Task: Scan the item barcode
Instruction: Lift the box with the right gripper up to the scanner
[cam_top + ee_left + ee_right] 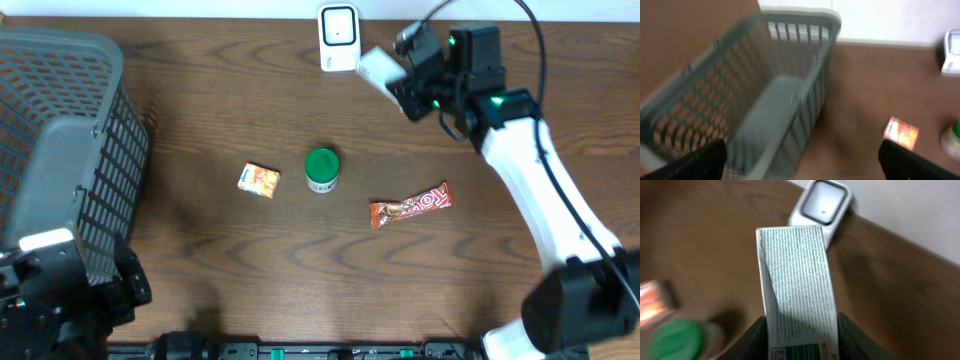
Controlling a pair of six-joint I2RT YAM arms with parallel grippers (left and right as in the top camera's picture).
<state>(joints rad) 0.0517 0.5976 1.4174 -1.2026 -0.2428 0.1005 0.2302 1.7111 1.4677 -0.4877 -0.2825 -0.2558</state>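
left hand (805, 162): fingers spread wide | right hand (802, 342): clamped on box (795, 280), arm outstretched

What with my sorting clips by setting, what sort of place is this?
Likely a mock shop checkout set up on a wooden table: a white barcode scanner, a grey shopping basket, and small packaged goods such as a chocolate bar.

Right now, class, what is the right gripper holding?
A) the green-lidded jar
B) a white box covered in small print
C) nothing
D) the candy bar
B: the right gripper is shut on the white box, while the candy bar and green-lidded jar lie untouched on the table.
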